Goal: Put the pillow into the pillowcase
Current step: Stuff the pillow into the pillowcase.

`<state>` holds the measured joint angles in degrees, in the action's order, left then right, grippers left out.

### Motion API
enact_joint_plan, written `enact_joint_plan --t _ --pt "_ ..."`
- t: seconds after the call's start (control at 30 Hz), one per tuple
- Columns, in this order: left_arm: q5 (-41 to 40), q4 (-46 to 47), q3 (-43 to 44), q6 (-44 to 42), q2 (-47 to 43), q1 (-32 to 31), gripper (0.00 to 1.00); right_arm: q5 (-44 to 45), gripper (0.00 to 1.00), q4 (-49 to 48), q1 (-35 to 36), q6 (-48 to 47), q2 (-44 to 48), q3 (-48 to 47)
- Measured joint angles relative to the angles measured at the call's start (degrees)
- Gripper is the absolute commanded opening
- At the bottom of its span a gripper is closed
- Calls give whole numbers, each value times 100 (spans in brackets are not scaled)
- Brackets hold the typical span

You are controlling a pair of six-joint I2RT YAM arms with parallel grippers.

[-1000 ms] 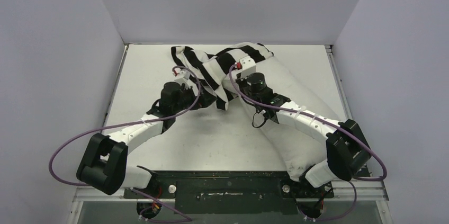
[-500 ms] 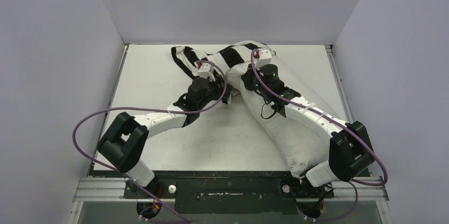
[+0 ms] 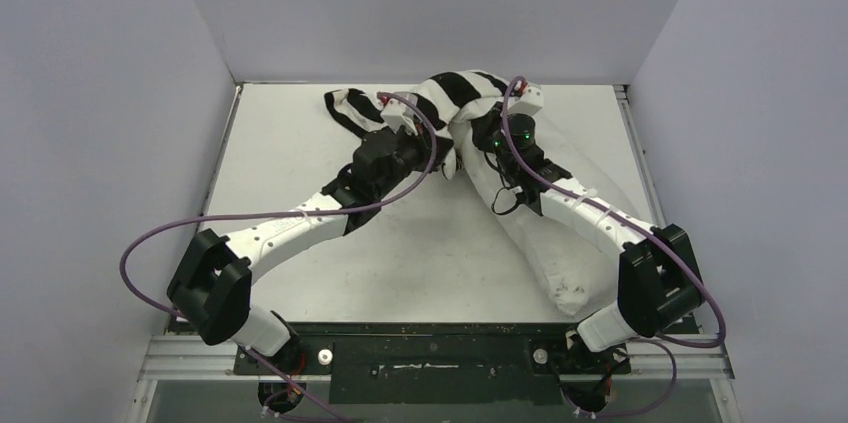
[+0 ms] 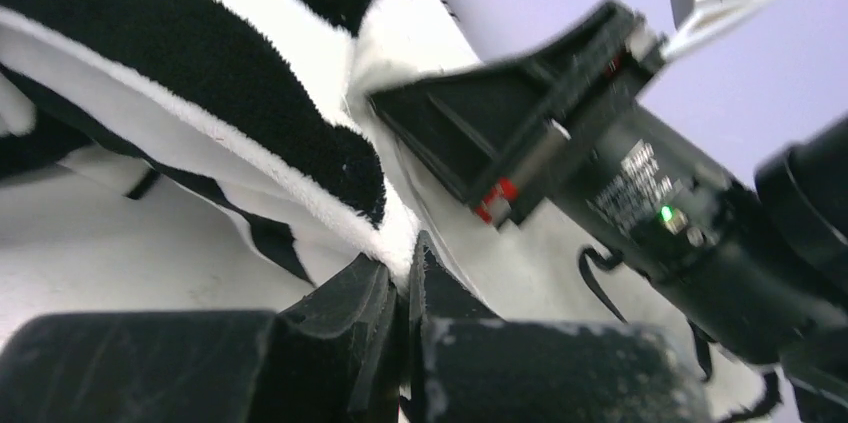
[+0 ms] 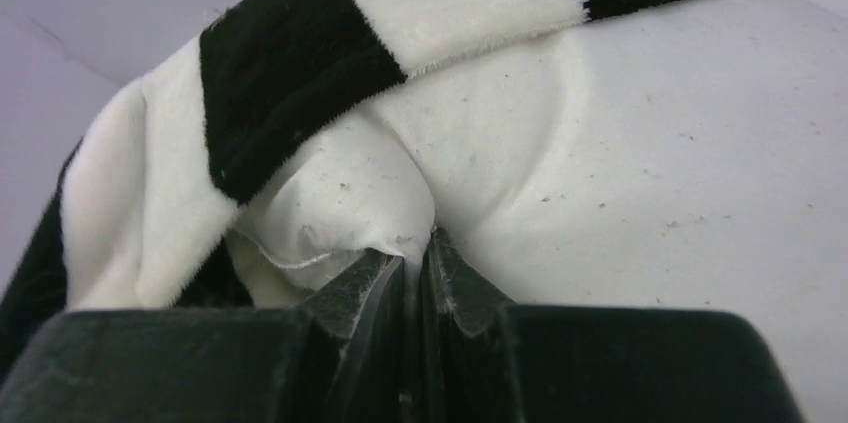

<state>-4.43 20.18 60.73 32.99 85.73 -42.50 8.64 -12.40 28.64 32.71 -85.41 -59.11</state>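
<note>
So both claws are closed on fabric right now. The left claw (image 4: pixel 405 278) has its fingers pressed together on the fuzzy white edge of the pillowcase (image 3: pixel 455 88). In the left wrist view the hem runs right down into the pinch. The right claw (image 5: pixel 415 258) is clamped on a puckered bit of the pillow (image 3: pixel 550 263), the plain off-white cloth bunching up between the fingertips.

The pillow lies diagonally across the right side of the counter (image 3: pixel 290 143), from the far middle down toward the near right corner, with the right arm stretched out over it. The pillowcase is bunched at the far edge of the counter. One striped end trails off to the left, and the rest is draped over the far end of the pillow. In the right wrist view a black-and-white band sits on top of the pillow just above the pinch. Most of the pillow is outside the case and bare.

The two claws are near each other at that far end, and the left wrist camera sees the right claw's black body just beside the stripes.
</note>
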Motion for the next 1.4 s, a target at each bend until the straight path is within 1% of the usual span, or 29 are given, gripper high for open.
enact_joint_plan --t 0.2,0.4,0.5,0.63,0.73,0.87,1.0,1.13,1.23,1.33,1.4 --pt "155 140 -437 299 -39 -409 0 249 0 -166 -55 492 -118 -162" --pt "280 278 -457 448 -44 -522 0 254 0 -179 -48 756 -192 -175" --pt "247 120 -457 435 -197 -546 0 151 0 -138 -44 763 -168 -175" --pt "83 -328 -442 326 -868 -566 0 -350 0 238 7 778 144 -181" --pt "42 -817 -105 269 -1325 -623 0 -938 0 560 63 968 481 -317" --pt "157 -1102 579 286 -1674 -660 0 -1792 0 597 129 1576 643 -785" --pt "216 -1104 955 262 -1840 -671 0 -2422 0 516 155 2153 612 -1169" --pt "144 -1099 973 186 -1768 -573 0 -2625 18 680 140 2127 219 -1672" --pt "398 -1058 973 280 -1421 -57 0 -2658 32 883 85 1910 -317 -2052" --pt "706 -1012 973 461 -903 599 0 -2583 54 1252 -107 1574 -953 -2468" --pt "925 -997 973 588 -483 1012 0 -2312 69 1711 -267 1255 -1257 -2791"
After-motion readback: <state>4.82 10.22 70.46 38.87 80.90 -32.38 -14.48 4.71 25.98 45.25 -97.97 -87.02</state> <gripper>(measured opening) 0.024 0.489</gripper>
